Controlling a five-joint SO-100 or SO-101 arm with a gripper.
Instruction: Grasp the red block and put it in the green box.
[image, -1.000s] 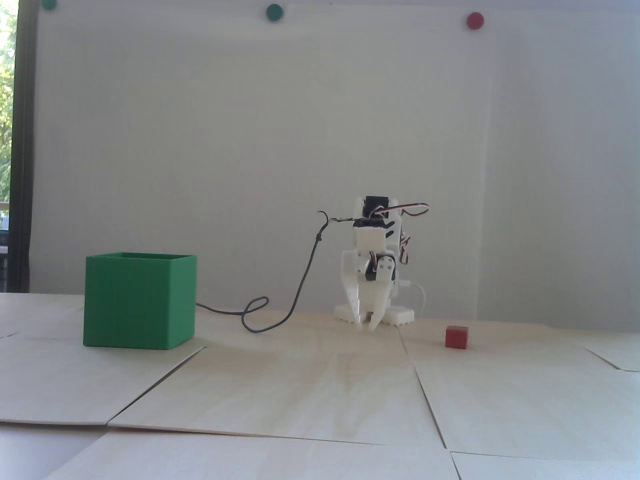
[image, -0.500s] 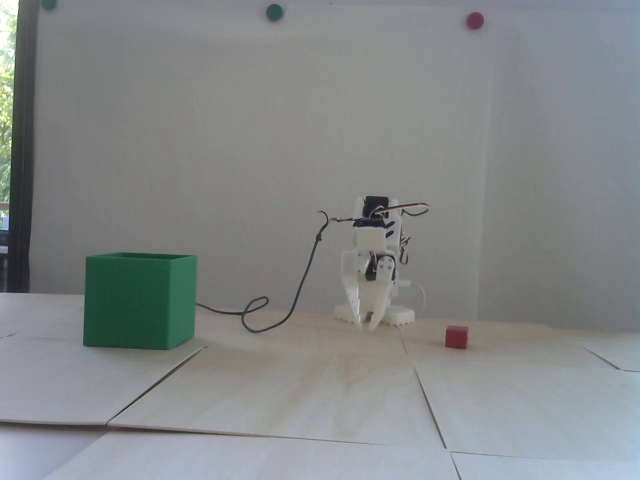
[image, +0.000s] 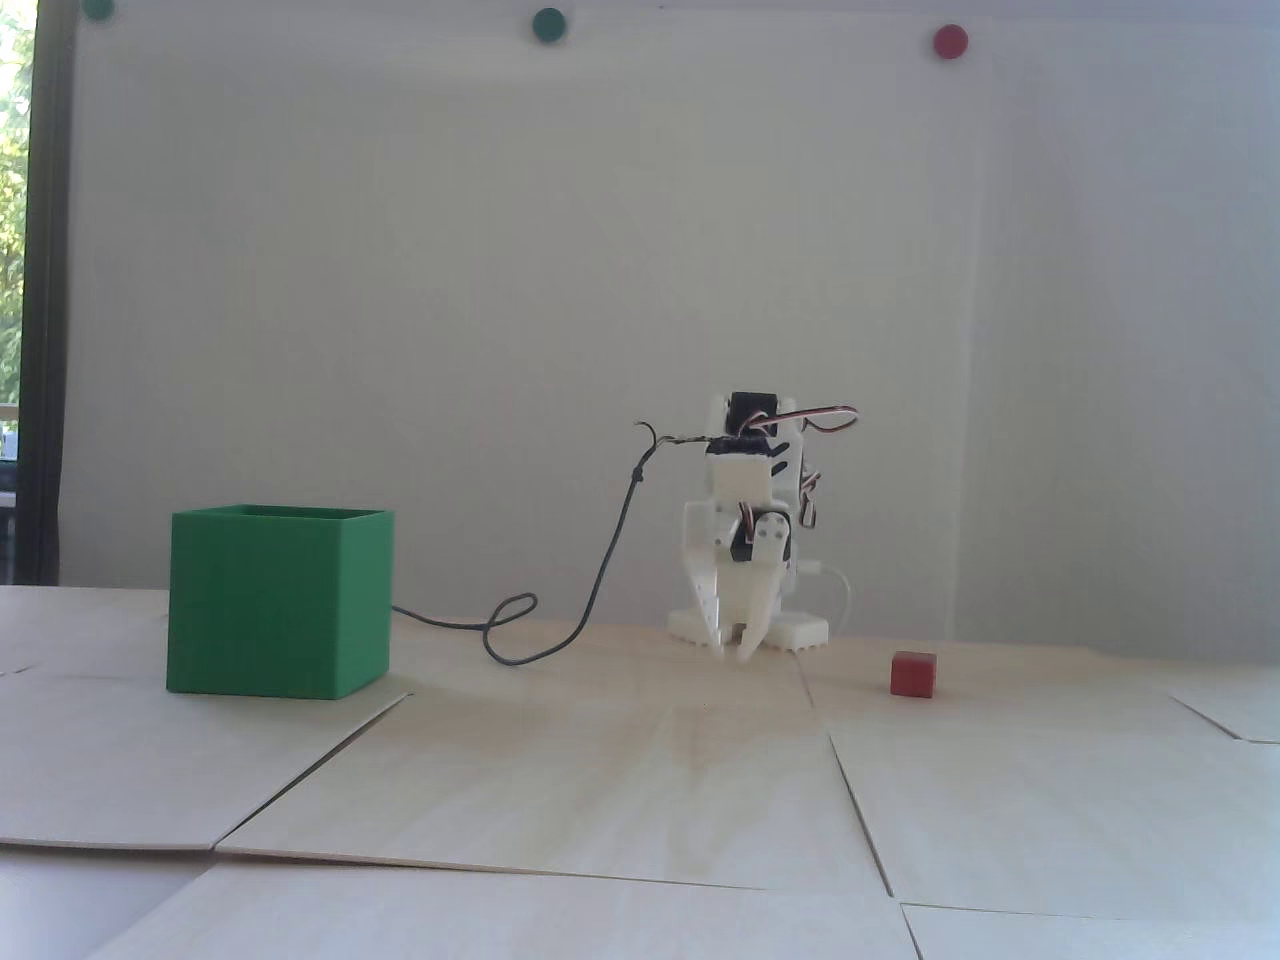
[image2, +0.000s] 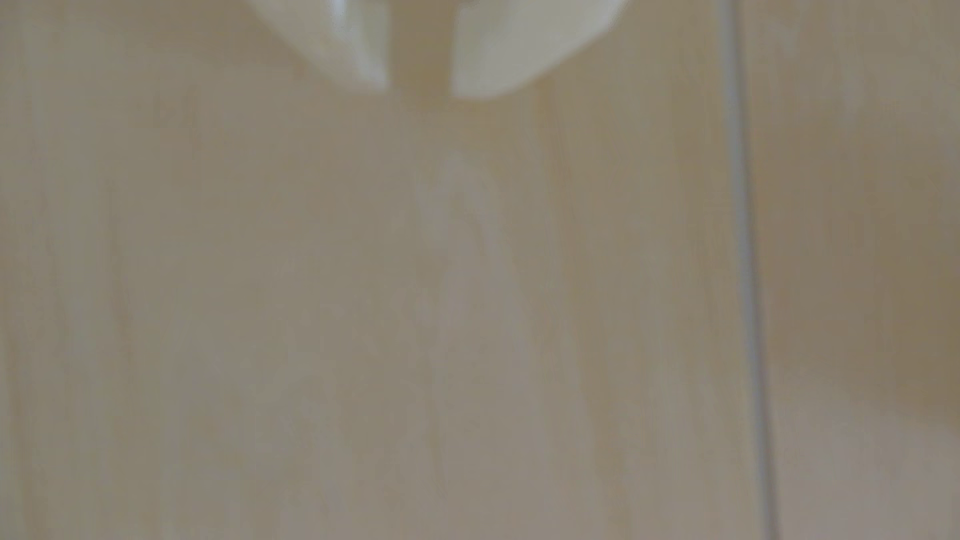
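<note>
The red block (image: 913, 674) is a tiny cube resting on the pale wooden table, right of the arm in the fixed view. The green box (image: 270, 610) stands far to the left with its top open. My white gripper (image: 733, 655) hangs folded down in front of the arm's base, tips just above the table, well left of the block. Its jaws are open by only a narrow gap, with nothing between them. The wrist view is blurred: it holds the gripper (image2: 420, 88) at the top edge over bare wood, and neither block nor box.
A dark cable (image: 600, 570) loops across the table between the box and the arm. The table is made of wooden panels with seams (image2: 748, 259). Two green discs (image: 548, 24) and a red disc (image: 949, 41) are stuck high on the white wall.
</note>
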